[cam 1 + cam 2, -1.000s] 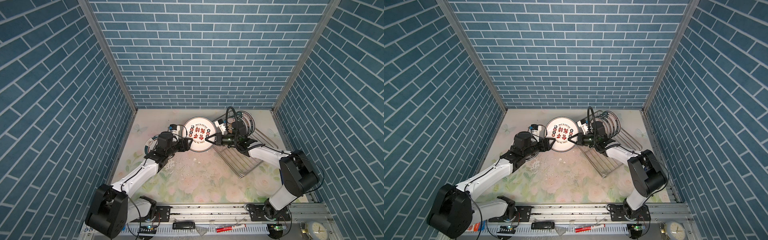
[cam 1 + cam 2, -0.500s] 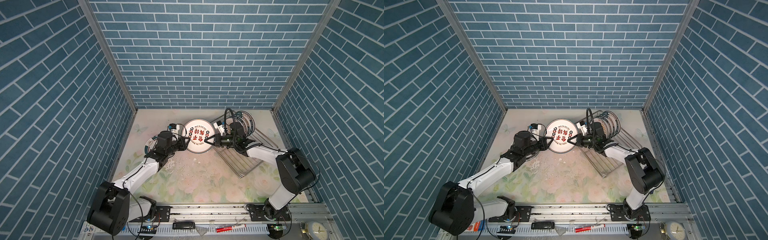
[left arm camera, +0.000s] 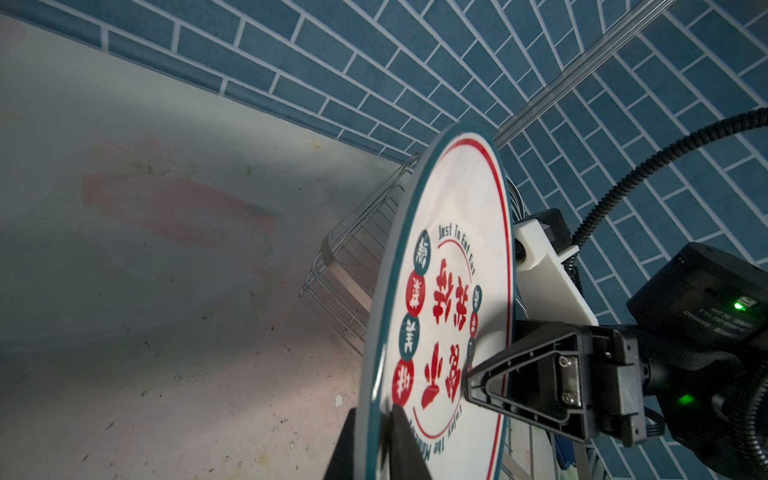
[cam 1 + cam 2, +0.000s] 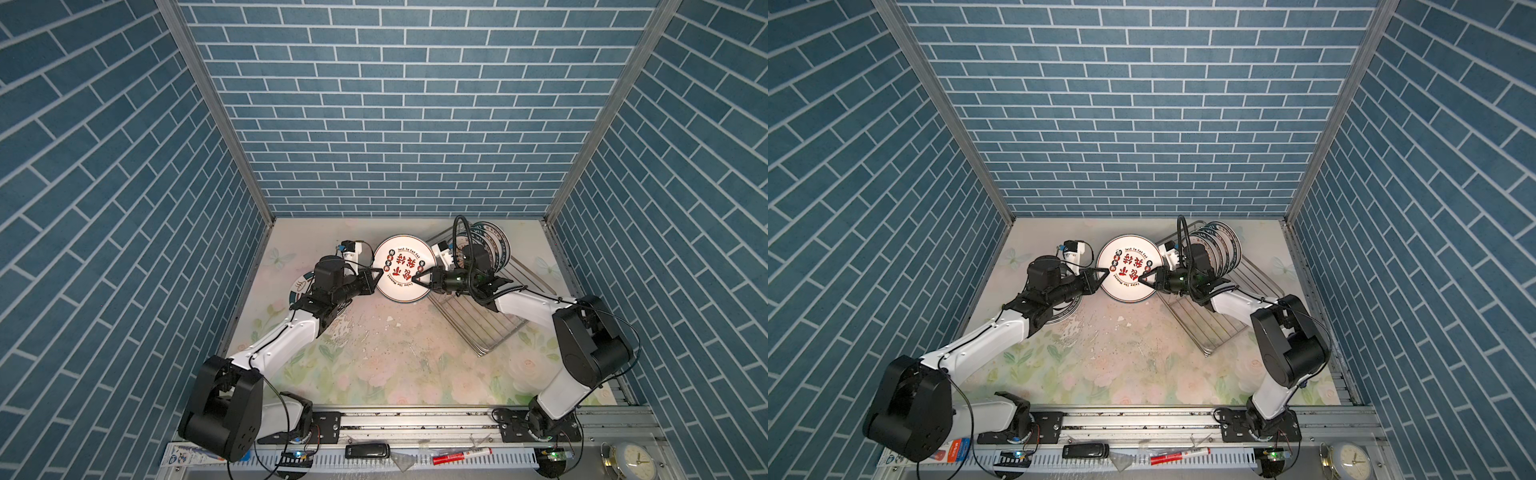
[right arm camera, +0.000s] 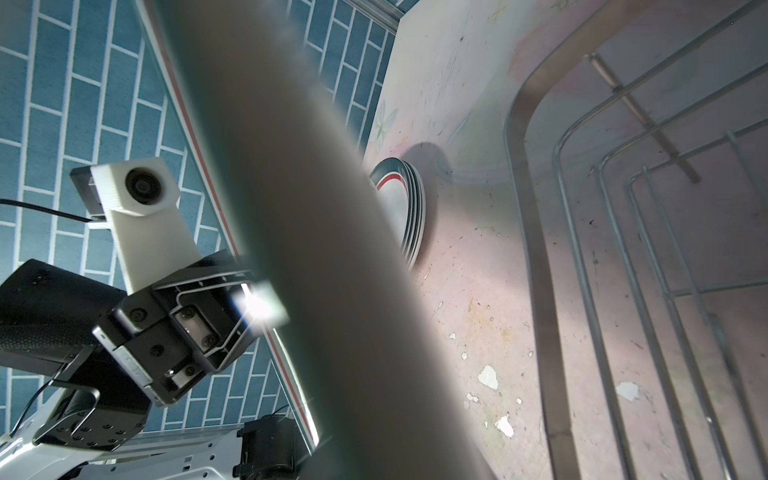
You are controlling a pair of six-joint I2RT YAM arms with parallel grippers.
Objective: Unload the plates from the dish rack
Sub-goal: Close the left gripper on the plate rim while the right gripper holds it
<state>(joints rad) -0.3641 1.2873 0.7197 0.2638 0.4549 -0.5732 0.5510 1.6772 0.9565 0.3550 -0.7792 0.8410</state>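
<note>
red-character plate (image 4: 403, 270) is out of the rack, standing on edge at frame centre in both top views, printed face toward the camera. Can't tell if its lower rim touches the table (image 4: 395, 357).

left gripper (image 4: 377, 277) is clamped on the plate's left rim. The left wrist view shows one finger on each side of the rim (image 3: 374, 415).

right gripper (image 4: 417, 278) sits at the plate's right rim and straddles it. Its front finger (image 3: 519, 374) lies at the printed face; the back one is hidden. Can't tell if it's pinching or slack. In the right wrist view the rim is a blur across the frame.

dish rack (image 4: 490, 328) is just right of the plate, angled toward lower right. The racked plates (image 4: 494, 245) stand at its upper end and its lower slots are bare.

Flat stack of plates (image 4: 300, 286) lies on the table left of centre, partly under the left arm, also seen in the right wrist view (image 5: 409, 208).
</note>
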